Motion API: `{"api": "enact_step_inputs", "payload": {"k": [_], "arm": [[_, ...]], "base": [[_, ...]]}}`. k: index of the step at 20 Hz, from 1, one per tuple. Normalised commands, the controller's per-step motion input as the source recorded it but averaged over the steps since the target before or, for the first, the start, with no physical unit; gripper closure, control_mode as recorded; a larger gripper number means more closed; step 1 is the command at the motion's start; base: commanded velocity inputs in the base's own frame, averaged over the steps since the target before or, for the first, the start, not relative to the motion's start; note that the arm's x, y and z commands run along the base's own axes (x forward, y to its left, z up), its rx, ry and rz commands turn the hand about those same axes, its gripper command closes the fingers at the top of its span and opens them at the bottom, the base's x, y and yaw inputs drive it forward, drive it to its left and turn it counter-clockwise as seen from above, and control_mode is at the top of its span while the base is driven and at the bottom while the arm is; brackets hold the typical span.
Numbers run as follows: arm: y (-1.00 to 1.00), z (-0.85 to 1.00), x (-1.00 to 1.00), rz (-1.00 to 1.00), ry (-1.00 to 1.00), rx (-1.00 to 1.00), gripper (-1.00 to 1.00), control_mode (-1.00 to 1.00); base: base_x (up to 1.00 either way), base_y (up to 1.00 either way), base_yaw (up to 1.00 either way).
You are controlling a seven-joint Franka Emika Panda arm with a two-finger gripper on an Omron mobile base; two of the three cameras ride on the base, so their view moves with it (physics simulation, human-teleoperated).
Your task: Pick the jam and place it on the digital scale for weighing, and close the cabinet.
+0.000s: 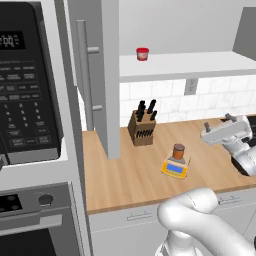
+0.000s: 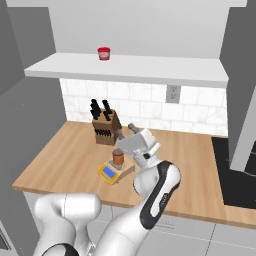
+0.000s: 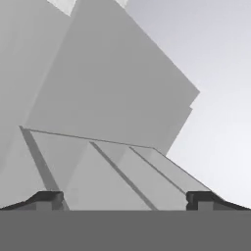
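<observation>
The cabinet [image 1: 95, 75] door stands open over the counter's [image 1: 130, 175] left end and awaits closing. Mid-counter, the jam [image 1: 178, 151] rests on the digital scale [image 1: 174, 167], so weighing placement appears complete. The gripper [image 1: 218, 121], jaws wide and empty, points upward.

Counter [image 1: 130, 175]: pale wood grain, matt. Cabinet [image 1: 102, 75] doors: flat matt grey. Handle [image 1: 84, 75]: silver metal. Backsplash [image 1: 165, 102]: white tile.

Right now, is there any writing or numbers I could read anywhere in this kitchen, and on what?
Microwave display: pale digits, too blurred to read.
Microwave keypad: rows of button labels, too small to read.
Digital scale: blue display, no legible figures.
Jam and red jar: no readable label.
</observation>
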Motion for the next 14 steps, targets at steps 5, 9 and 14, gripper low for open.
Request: {"api": "enact_step_inputs", "payload": {"k": [5, 9, 14], "arm": [[-0.26, -0.21, -0.32, -0.28, -0.28, 0.30, -1.00, -1.00], [0.00, 0.01, -0.17, -0.49, -0.62, 0.16, -1.00, -1.00], [-0.26, 0.34, -0.04, -0.40, -0.09, 0.02, -1.00, -1.00]], "base": [[0.00, 0.00, 0.00], [0.00, 0.00, 0.00], [0.00, 0.00, 0.00]]}}
